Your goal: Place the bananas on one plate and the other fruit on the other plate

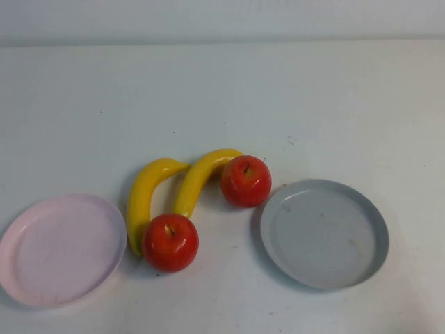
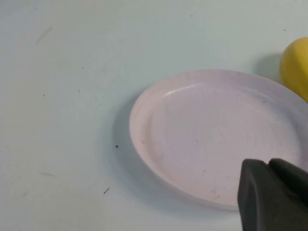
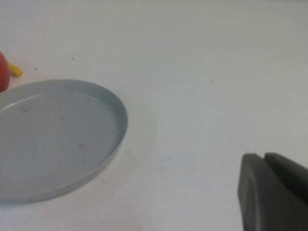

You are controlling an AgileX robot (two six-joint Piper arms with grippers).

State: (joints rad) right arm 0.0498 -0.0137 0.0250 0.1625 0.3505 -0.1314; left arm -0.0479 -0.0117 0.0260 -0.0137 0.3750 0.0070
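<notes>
White counter (image 1: 222, 90) is shown with both bananas (image 1: 170, 191) and apples (image 1: 208, 212) clustered between empty pink plate (image 1: 21, 278) and grey plate (image 1: 375, 236); sorting is judged unstarted, a first grasp being required, while left pincer (image 2: 274, 197) and right pincer (image 3: 274, 192) are seen near their plates, both shut and empty.

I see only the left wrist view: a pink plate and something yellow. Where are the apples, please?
Observer: The nearer apple sits close to the pink plate, the farther apple by the grey plate.
Operator: And the bananas?
Observer: The left banana and the right banana lie on the table between the plates.
Operator: Where are the grippers?
Observer: The right gripper hangs beside the grey plate, which holds nothing; the left gripper is by the pink plate.
</notes>
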